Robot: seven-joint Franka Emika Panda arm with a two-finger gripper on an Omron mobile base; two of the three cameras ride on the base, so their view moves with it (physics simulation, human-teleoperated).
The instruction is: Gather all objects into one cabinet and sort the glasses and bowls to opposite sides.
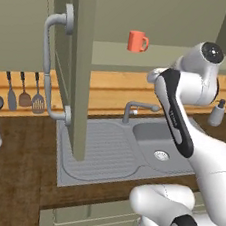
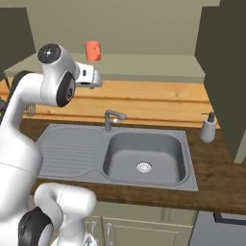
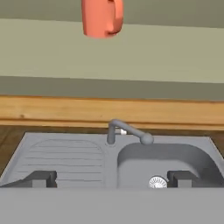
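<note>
Gripper (image 3: pixel 109 178) wide open, empty. Coral-orange mug (image 3: pixel 102 16) sits at 12 o'clock on cabinet shelf (image 3: pixel 109 52); you approach next, aligning w/ mug.

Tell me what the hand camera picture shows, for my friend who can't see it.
A coral-orange mug stands on the olive-green cabinet shelf at the top of the view. Below it, a grey sink with its faucet sits in a wooden counter, and the robot's open jaws frame the bottom, holding nothing.
</note>
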